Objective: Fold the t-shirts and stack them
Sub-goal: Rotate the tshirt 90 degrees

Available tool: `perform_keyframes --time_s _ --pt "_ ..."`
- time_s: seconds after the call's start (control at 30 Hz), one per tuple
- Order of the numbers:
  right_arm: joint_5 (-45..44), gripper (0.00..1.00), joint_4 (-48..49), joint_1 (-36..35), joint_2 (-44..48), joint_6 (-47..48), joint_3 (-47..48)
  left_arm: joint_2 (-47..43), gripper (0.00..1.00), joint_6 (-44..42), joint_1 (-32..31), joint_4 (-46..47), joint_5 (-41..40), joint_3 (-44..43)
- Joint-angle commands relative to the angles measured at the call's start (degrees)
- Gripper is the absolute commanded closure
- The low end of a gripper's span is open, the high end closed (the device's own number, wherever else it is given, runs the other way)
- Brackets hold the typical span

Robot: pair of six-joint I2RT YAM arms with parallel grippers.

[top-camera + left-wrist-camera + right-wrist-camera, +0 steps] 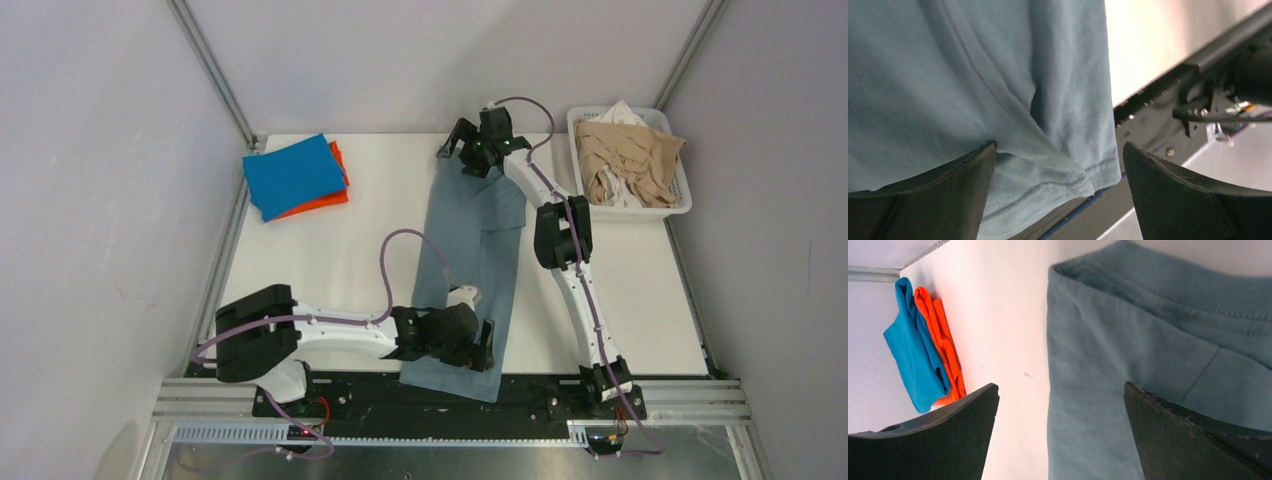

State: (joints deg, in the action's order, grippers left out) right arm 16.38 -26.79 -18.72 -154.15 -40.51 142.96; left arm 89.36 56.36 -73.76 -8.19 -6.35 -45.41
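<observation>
Top external view: a long grey-blue shirt (478, 250) lies as a narrow strip down the middle of the white tabletop (330, 260), running from 12 o'clock to 6 o'clock, with its near end draped over the tabletop's front edge. The left claw (480, 350) hovers low over the strip's near end at 6 o'clock, while the right claw (458, 155) hangs over the far end at 12 o'clock.

The left wrist view shows the left claw spread wide and holding nothing. The shirt's stitched hem and a lengthwise fold lie below and between its dark fingers (948, 200); whether they touch the cloth cannot be told.

The right wrist view shows the right claw equally wide and empty, with the shirt's ribbed edge and long side edge lying below the gap.

At 10 o'clock, well apart from the strip, a folded bright blue shirt (293, 173) rests on a folded orange shirt (335, 198), whose edge peeks out on the 3 o'clock and 6 o'clock sides.

At 2 o'clock stands a white slatted basket (680, 205), just beside the right arm's elbow. It holds a rumpled beige garment (630, 155) with a white garment (622, 110) showing at its far rim.
</observation>
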Motion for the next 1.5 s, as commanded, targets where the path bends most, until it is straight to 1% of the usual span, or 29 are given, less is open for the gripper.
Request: perform_keyframes --time_s 0.0,0.1,0.17,0.23,0.27,0.3,0.33,0.37,0.4,0.43,0.47,0.5,0.53,0.57,0.6,0.63,0.7,0.77,0.87,0.9,0.97,1.0,1.03,1.07,1.1,1.17,1.23,1.33,1.47 --pt "1.6 0.01 1.6 -0.8 5.5 1.6 2.3 1.3 0.0 -3.0 -2.7 4.6 5.6 -2.5" --pt "0.7 0.01 -2.5 -0.8 10.6 5.1 1.6 -0.9 0.0 -3.4 -2.8 5.1 3.5 -2.0" --pt "-1.3 0.01 -5.2 -0.9 15.7 9.1 -2.0 -4.7 0.0 -4.2 -2.8 2.8 0.3 -1.1" --pt "-5.4 0.0 -8.4 -0.7 22.0 11.9 -7.0 -10.0 0.0 -5.0 -2.8 -0.9 -3.4 0.6" --pt "-7.4 0.01 -10.1 -0.1 26.3 13.0 -11.6 -13.9 0.0 -6.1 -2.7 -2.0 -4.2 1.4" --pt "-7.8 0.01 -10.8 0.3 28.8 13.1 -14.2 -15.8 0.0 -6.7 -2.7 -4.5 -5.6 2.6" --pt "-8.0 0.01 -11.8 1.4 34.1 13.0 -20.6 -19.1 0.0 -7.2 -2.7 -6.0 -6.3 3.2" --pt "-8.0 0.01 -11.9 1.9 36.9 12.8 -24.4 -20.6 0.0 -7.3 -2.7 -9.5 -8.1 4.4" --pt "-8.2 0.01 -11.7 2.7 43.1 12.1 -33.2 -23.6 0.0 -6.9 -2.7 -13.4 -9.8 5.0" --pt "-8.5 0.01 -10.7 3.0 46.2 11.9 -43.0 -24.9 0.0 -6.6 -2.7 -15.2 -10.7 6.5" --pt "-9.2 0.0 -10.1 3.1 53.1 11.7 -47.7 -27.5 0.0 -5.9 -2.7 -18.5 -12.1 7.2" --pt "-10.0 0.0 -9.0 3.0 56.3 11.5 -57.3 -28.8 0.0 -5.5 -2.6 -19.8 -12.5 8.9" --pt "-12.0 0.0 -8.7 2.0 63.5 10.7 -61.7 -31.3 0.0 -4.8 -2.6 -21.6 -12.8 9.8" --pt "-12.9 0.0 -8.1 1.3 67.1 10.1 -70.3 -32.5 0.0 -4.1 -2.4 -22.2 -12.6 11.8" --pt "-14.7 0.01 -8.3 -0.8 73.3 9.5 -73.8 -34.7 0.0 -3.7 -2.4 -22.7 -11.8 12.9" --pt "-15.5 0.01 -9.0 -2.1 76.4 7.9 -80.6 -36.6 0.0 -3.0 -2.4 -22.8 -11.4 15.0" --pt "-18.7 0.01 -10.5 -6.8 87.2 5.7 -88.8 -38.5 0.0 -2.8 -2.3 -22.8 -9.8 17.1" --pt "-21.5 0.01 -13.8 -12.4 94.0 2.8 -94.1 -39.0 0.0 -2.5 -2.5 -22.7 -8.2 18.0" --pt "-24.2 0.06 -19.7 -23.0 100.9 -1.5 -98.7 -37.6 0.11 -2.3 -3.6 -22.5 -7.4 17.3" --pt "-25.1 0.07 -22.7 -25.1 103.7 -4.6 -100.8 -36.4 0.11 -2.1 -4.0 -22.5 -7.5 16.6" --pt "-23.4 0.11 -24.5 -33.3 106.7 -7.5 -103.8 -34.4 0.12 -2.1 -5.0 -22.5 -7.9 15.0" --pt "-23.1 0.12 -24.7 -35.3 107.4 -8.8 -104.6 -33.7 0.12 -2.1 -5.6 -22.5 -8.4 13.9" --pt "-23.1 0.14 -23.7 -39.6 108.3 -11.0 -106.1 -32.1 0.13 -1.9 -6.0 -22.4 -8.8 13.4" --pt "-22.9 0.14 -22.5 -41.7 108.4 -11.8 -106.8 -31.2 0.15 -2.0 -6.5 -22.4 -8.8 12.1" --pt "-22.1 0.15 -19.4 -45.5 107.7 -13.2 -108.0 -29.2 0.19 -2.2 -6.7 -22.4 -8.9 11.5" --pt "-20.8 0.16 -15.0 -49.7 104.8 -13.9 -108.8 -26.0 0.23 -2.2 -7.3 -22.5 -9.0 10.0" --pt "-22.1 0.18 -12.9 -52.6 101.4 -14.8 -108.9 -23.1 0.3 -2.3 -8.6 -22.4 -9.6 8.4" --pt "-23.3 0.21 -10.2 -55.3 96.8 -16.1 -109.1 -19.0 0.36 -2.9 -10.1 -22.4 -10.1 5.5" --pt "-23.5 0.28 -8.5 -56.5 93.4 -16.8 -109.4 -14.9 0.52 -3.3 -11.0 -22.3 -10.1 3.8"
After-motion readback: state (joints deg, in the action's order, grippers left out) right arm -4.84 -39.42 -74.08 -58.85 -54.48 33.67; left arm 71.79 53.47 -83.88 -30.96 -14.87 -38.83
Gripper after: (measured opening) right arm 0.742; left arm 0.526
